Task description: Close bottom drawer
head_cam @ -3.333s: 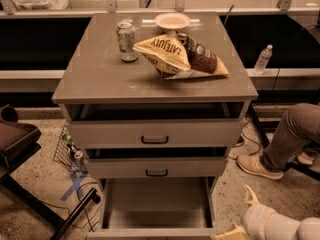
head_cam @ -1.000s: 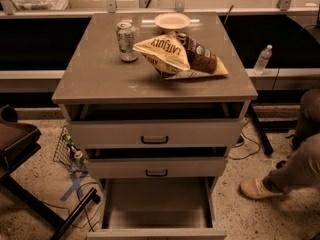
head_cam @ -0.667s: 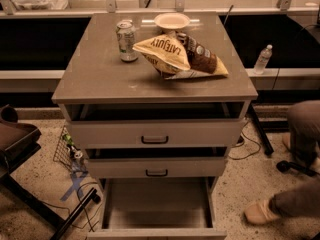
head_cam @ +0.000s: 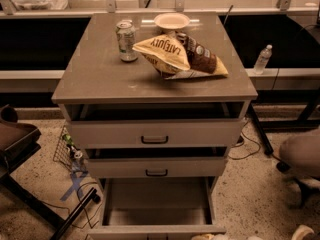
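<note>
The grey cabinet (head_cam: pixel 100 79) has three wide drawers. The bottom drawer (head_cam: pixel 157 204) is pulled far out, its plain grey interior bare; its front (head_cam: pixel 125 232) lies along the lower edge of the camera view. The two drawers above, the top one (head_cam: pixel 155 133) and the middle one (head_cam: pixel 156 167), stand slightly ajar. Only a pale sliver of my gripper (head_cam: pixel 210 237) shows at the very bottom edge, just right of the bottom drawer's front; the rest of it is out of view.
On the cabinet top sit a soda can (head_cam: pixel 126 41), a yellow and brown chip bag (head_cam: pixel 165 54) and a white bowl (head_cam: pixel 171 20). A grey office chair seat is at the right, a dark chair (head_cam: pixel 20 139) at the left. A water bottle (head_cam: pixel 262 59) stands behind on the right.
The person at the right is no longer in view. A pale sliver of the gripper has come into view at the bottom edge. The bottom drawer has moved slightly inward.
</note>
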Available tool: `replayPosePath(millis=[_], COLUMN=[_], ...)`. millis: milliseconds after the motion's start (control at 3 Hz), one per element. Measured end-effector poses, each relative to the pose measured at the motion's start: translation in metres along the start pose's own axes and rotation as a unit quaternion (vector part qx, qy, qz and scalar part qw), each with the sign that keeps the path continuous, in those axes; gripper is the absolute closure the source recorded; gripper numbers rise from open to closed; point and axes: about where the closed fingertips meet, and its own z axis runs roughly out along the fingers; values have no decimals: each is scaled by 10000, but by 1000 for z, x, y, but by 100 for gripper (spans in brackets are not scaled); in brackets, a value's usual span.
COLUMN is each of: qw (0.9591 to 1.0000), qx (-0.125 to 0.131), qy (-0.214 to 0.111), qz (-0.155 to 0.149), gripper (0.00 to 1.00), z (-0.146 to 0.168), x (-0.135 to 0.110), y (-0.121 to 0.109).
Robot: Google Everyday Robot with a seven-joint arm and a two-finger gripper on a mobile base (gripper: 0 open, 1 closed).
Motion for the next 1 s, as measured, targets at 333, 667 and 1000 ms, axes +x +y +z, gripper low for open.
replayPosePath(millis=[333, 667, 1000], qw=[9998, 9993, 9984], qx=[-146, -171, -200], qy=[-65, -189, -336], qz=[-93, -258, -417], gripper=[100, 100, 100], z=[24, 40, 57], x=[-9, -36, -70], y=[-15, -35, -54])
